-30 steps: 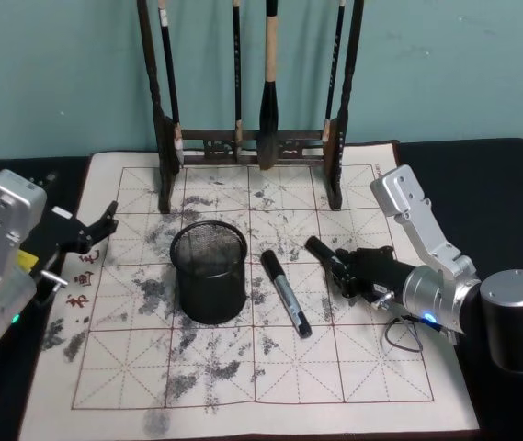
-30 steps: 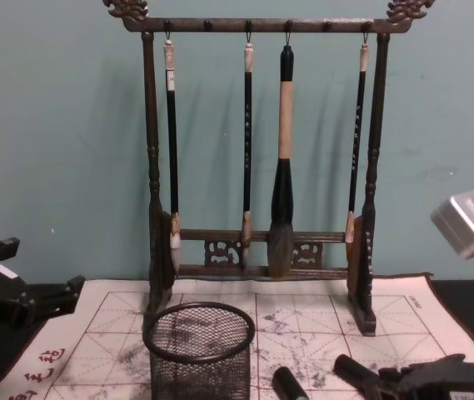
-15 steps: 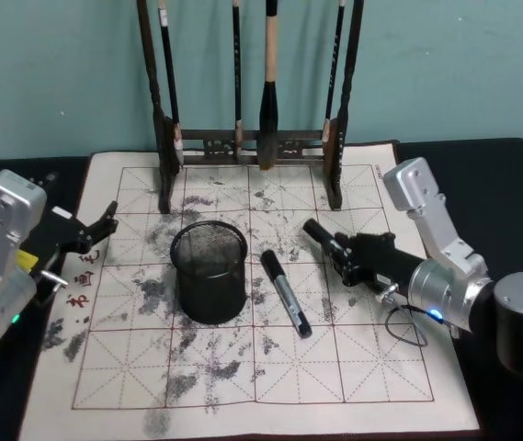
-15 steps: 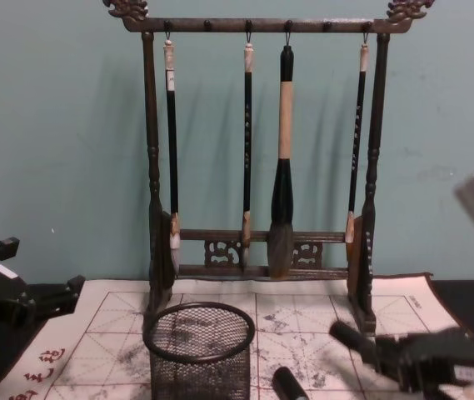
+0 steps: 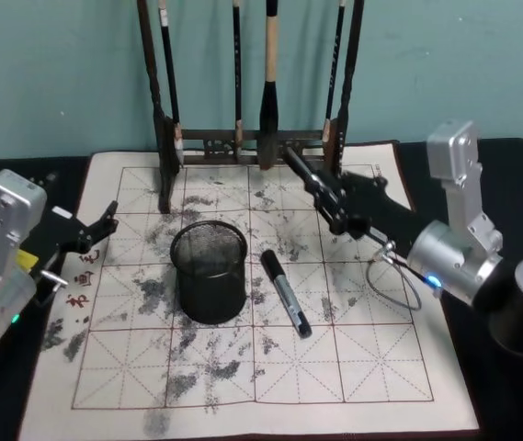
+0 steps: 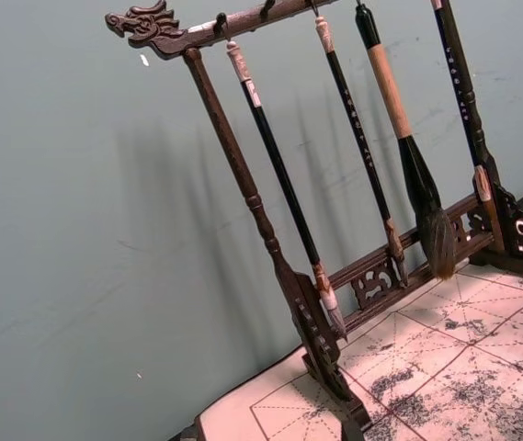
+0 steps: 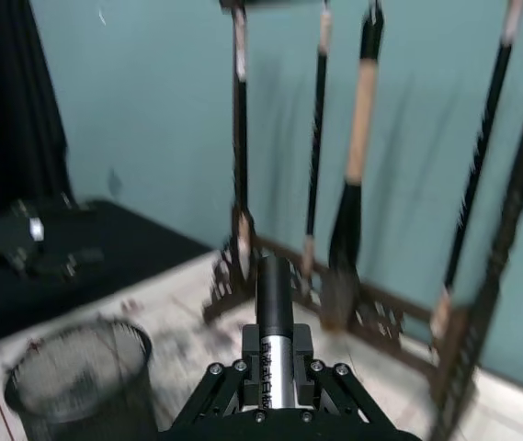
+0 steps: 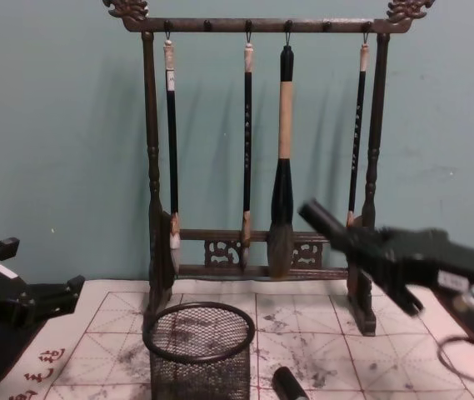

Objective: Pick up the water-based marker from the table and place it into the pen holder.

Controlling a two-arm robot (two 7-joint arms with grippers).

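Note:
My right gripper [image 5: 333, 198] is shut on a black water-based marker [image 5: 300, 163], held in the air over the back right of the mat and slanting up toward the brush rack. The right wrist view has the marker [image 7: 274, 287] sticking out between the fingers, with the pen holder [image 7: 77, 378] lower down to one side. The pen holder [image 5: 209, 271], a round black mesh cup, stands upright on the mat left of centre and also appears in the chest view [image 8: 199, 348]. A second black marker [image 5: 285, 292] lies flat just right of it. My left gripper [image 5: 98, 230] rests open at the mat's left edge.
A tall dark wooden rack [image 5: 252, 138] of hanging calligraphy brushes stands at the back of the mat, close behind the raised marker. The white gridded mat [image 5: 353, 367] with ink stains covers a black table. A thin cable loops by the right arm [image 5: 399, 285].
My right gripper has risen from low over the mat and moved back toward the rack, carrying the marker. The left arm, the pen holder and the lying marker have stayed put.

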